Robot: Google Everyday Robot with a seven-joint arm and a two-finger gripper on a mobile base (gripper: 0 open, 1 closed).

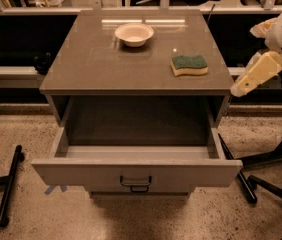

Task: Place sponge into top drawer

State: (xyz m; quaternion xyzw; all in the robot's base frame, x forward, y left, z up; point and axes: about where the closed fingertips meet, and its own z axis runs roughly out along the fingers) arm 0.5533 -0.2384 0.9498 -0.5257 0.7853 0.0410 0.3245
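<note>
Cabinet top (106, 69) carries the sponge (189, 65) near its right front corner, green face up, long axis running side to side, roughly parallel with the front edge. Just in front of it and lower, the top drawer (81, 171) stands pulled out and looks empty, so I judge the drop lies forward and down. My gripper (238, 88) hangs off the cabinet's right side, to the right of the sponge and apart from it, holding nothing; it is spread wide open. With 1 arm, my reach must go leftward over that edge. A white bowl (134, 34) sits well behind the sponge.
</note>
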